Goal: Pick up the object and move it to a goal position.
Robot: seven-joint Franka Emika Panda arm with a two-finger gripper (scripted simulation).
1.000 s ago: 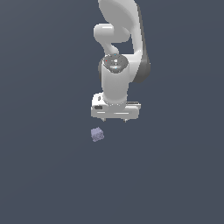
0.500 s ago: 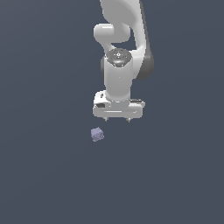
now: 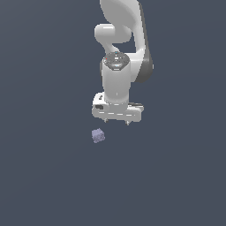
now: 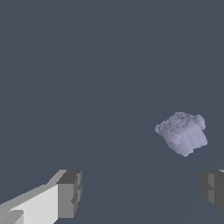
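The object (image 3: 98,135) is a small pale lavender-grey bumpy cube lying on the dark floor. It sits slightly to the exterior view's left of and below the white gripper (image 3: 117,122), apart from it. In the wrist view the object (image 4: 182,133) lies ahead of the wide gap between the two grey fingertips (image 4: 70,193), nearer the one partly cut off by the frame edge. The gripper (image 4: 142,192) is open and holds nothing.
The white arm (image 3: 121,53) rises behind the gripper toward the top of the exterior view. Around it is only the flat dark grey-blue floor (image 3: 44,176).
The gripper has moved a little to the exterior view's left and lowered slightly. The object has stayed in place.
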